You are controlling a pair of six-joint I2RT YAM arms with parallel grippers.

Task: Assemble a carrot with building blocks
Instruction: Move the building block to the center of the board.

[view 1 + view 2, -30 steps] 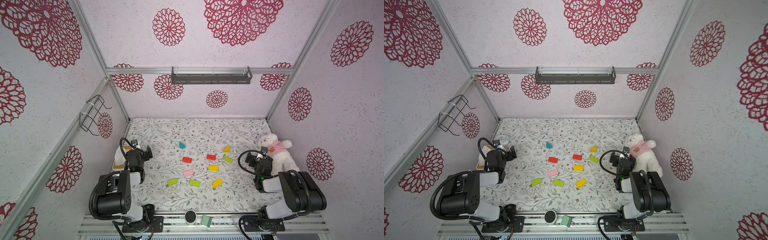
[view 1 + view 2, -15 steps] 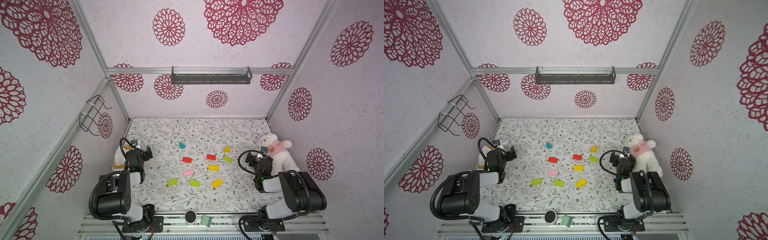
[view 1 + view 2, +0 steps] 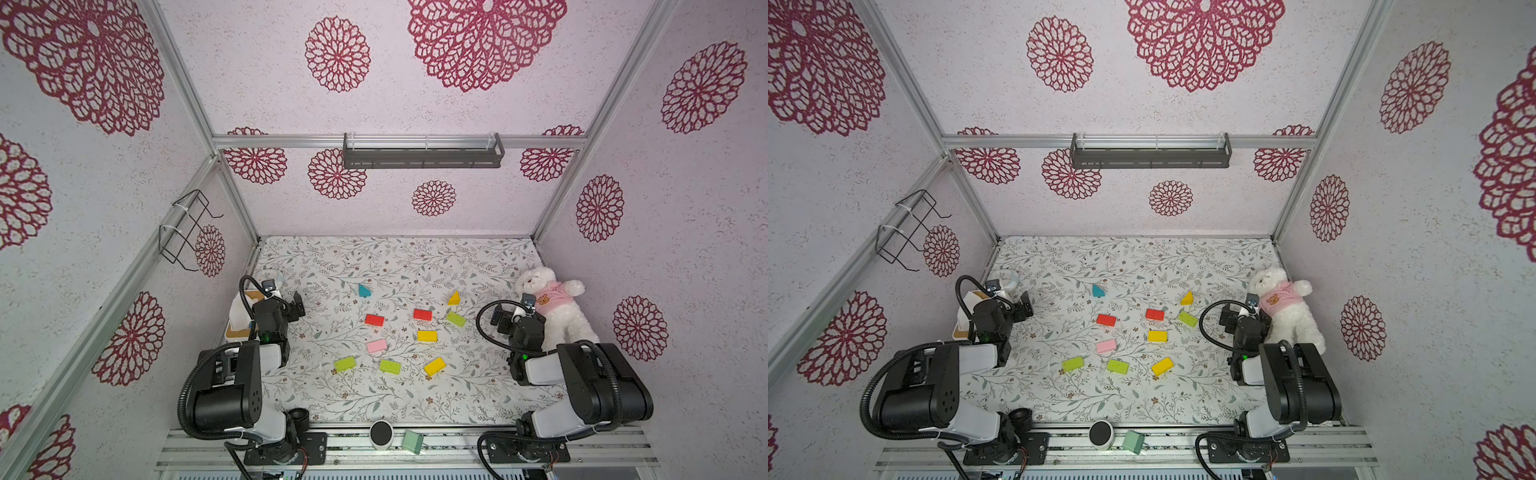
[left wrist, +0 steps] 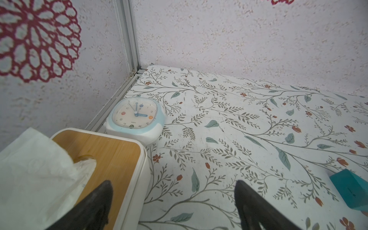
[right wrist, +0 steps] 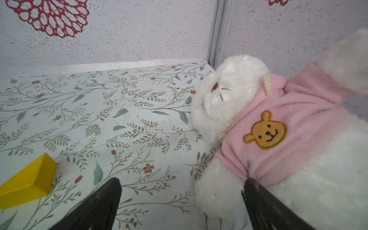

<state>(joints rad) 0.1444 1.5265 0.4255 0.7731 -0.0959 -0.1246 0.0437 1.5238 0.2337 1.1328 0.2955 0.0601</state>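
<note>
The building blocks lie scattered and apart on the floral mat; no carrot shows. In both top views there are a teal triangle (image 3: 364,291), a yellow triangle (image 3: 454,298), two red blocks (image 3: 374,319) (image 3: 1155,314), a pink block (image 3: 377,345), yellow blocks (image 3: 427,336) (image 3: 434,366) and lime blocks (image 3: 345,364) (image 3: 390,366) (image 3: 456,319). My left gripper (image 3: 293,306) (image 4: 173,184) rests open at the mat's left edge, the teal triangle (image 4: 350,191) off to its side. My right gripper (image 3: 500,318) (image 5: 181,183) stands open at the right edge, near the yellow triangle (image 5: 27,183). Neither holds anything.
A tissue box (image 4: 99,151) and a small clock (image 4: 137,117) sit beside the left gripper. A white plush toy in a pink top (image 5: 278,119) lies against the right gripper. A mint block (image 3: 412,441) and a black round device (image 3: 381,433) sit on the front rail.
</note>
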